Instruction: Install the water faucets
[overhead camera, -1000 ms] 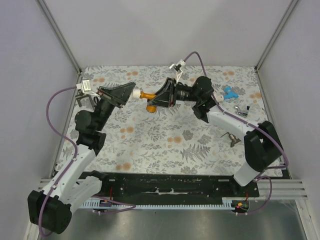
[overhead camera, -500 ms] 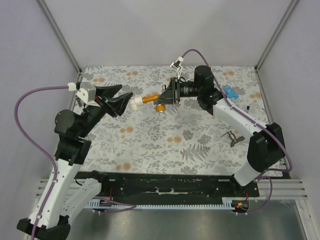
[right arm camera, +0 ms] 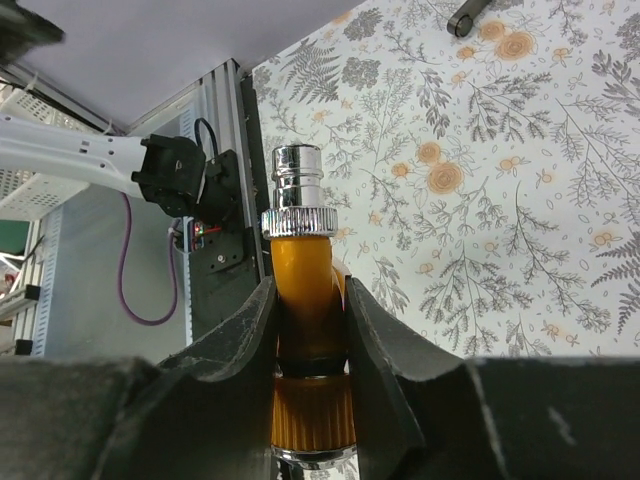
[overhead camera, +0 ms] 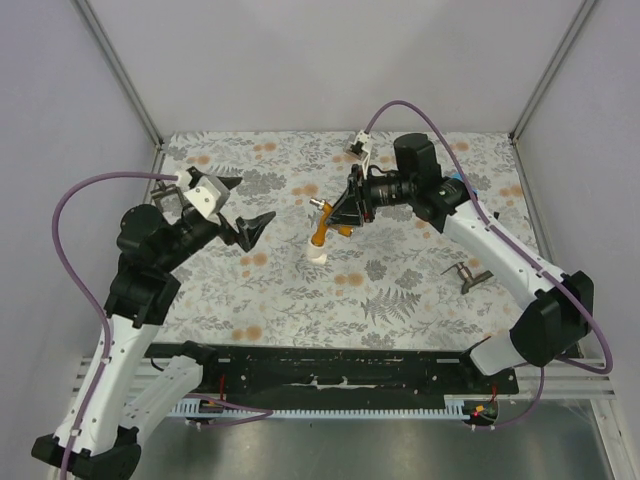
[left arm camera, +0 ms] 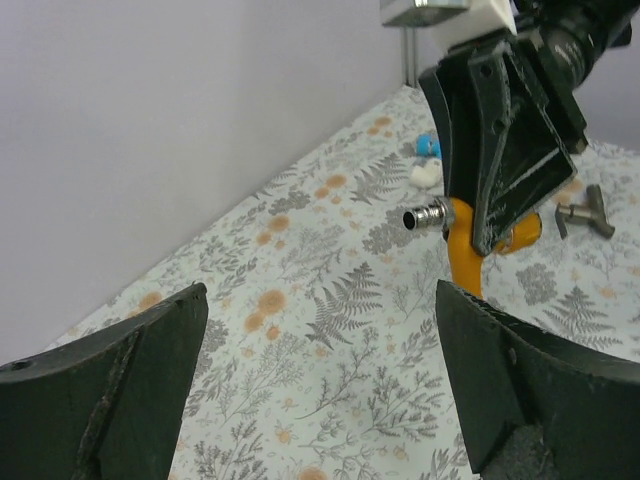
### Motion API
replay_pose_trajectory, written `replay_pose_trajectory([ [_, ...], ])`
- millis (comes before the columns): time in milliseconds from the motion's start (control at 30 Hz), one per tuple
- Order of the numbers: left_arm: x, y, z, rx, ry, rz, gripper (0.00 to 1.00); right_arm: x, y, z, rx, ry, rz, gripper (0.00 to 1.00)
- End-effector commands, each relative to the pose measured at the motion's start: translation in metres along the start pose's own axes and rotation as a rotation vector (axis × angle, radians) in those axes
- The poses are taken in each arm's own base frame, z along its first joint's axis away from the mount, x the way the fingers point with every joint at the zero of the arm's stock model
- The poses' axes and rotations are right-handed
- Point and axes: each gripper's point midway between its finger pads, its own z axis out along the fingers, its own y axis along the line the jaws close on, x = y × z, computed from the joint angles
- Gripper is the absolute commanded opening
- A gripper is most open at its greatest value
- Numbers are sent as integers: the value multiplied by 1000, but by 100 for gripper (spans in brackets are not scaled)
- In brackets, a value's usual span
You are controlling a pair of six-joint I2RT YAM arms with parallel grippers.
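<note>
Faucet (overhead camera: 320, 236): orange, chrome nipple, white ring end lowest; I see it over mid-mat (overhead camera: 400, 300), right gripper (overhead camera: 338, 215) clamped on its body; left gripper (overhead camera: 247, 203): jaws spread wide, holding nothing, apart to the faucet's left; lever handle (overhead camera: 463, 274): lying on mat, right side.

Floral-patterned table (overhead camera: 300, 295) between plain pale walls (overhead camera: 330, 60), seemingly metal corner posts (overhead camera: 115, 65).
</note>
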Motion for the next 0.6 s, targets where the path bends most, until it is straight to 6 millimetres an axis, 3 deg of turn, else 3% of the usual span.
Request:
replay_pose_trajectory([
  [0,19,-27,4,192,5,129,100,-32,22,-15,-14,-64,-171,0],
  [233,57,-63,7,365,-19,32,100,-36,21,-16,1,-74,-163,0],
  [567,92,-94,19,500,-52,-107,100,-50,42,-20,-72,-121,-225,0],
])
